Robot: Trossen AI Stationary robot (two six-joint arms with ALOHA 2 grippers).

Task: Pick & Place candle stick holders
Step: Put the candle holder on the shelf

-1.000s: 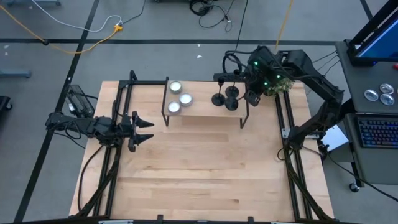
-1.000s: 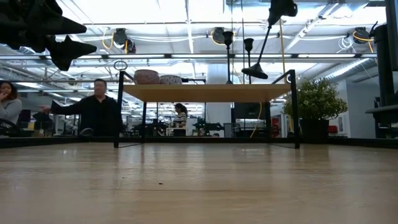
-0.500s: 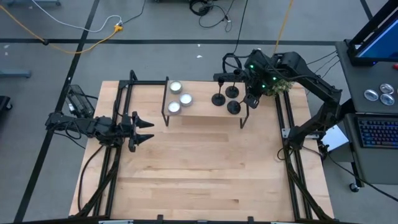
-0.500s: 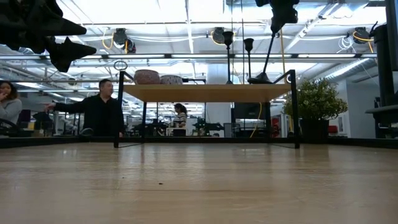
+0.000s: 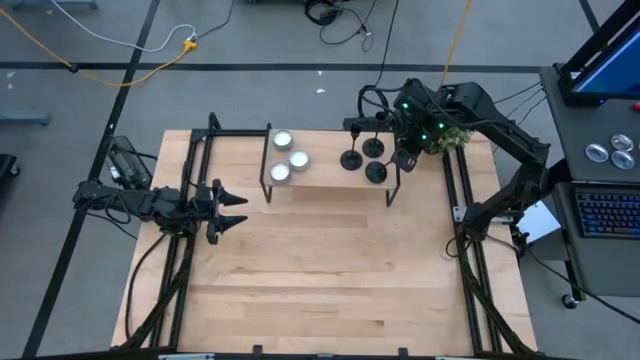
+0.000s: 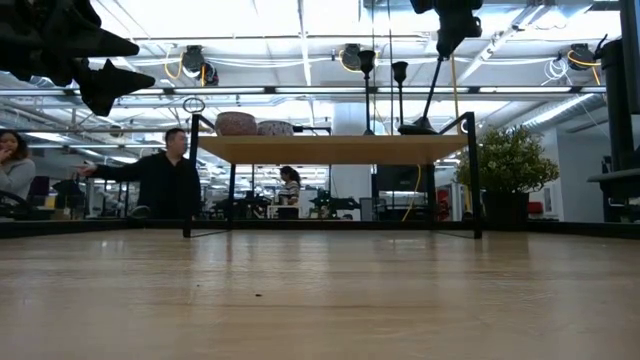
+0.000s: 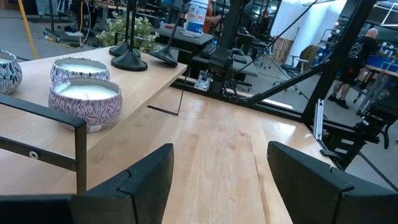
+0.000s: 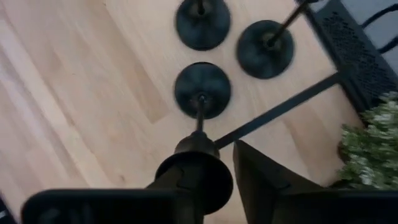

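Open workshop hall behind, with a person (image 6: 165, 178) in dark clothing beyond the far edge and a leafy green potted plant (image 6: 510, 160) off to one side. In front, a pale wooden table (image 5: 320, 280) carrying a raised light-wood shelf on a thin black metal frame (image 5: 322, 178) along its far side. At one end of the shelf, three round patterned white candle tins (image 5: 298, 158). Toward the other end, all three matte black candle stick holders (image 5: 351, 159), each a disc base with a thin stem, clustered near one another without touching.

Two of them standing free and upright. Third holder (image 6: 430, 85), nearest the shelf's front edge, with base down on the wood but stem leaning in the low view, its top cup within the right gripper (image 5: 404, 157) directly overhead. Pincer narrow, slightly open and opening around that cup. In the right wrist view, cup between the two dark fingers.

Left gripper (image 5: 232, 208) parked well away over the table's left side, fingers spread wide, holding nothing.

Judged nearly finished: placing done for two, last one set down but not yet fully released. Left to do: straighten the stem, open the fingers wider, lift clear without tipping the neighbours.
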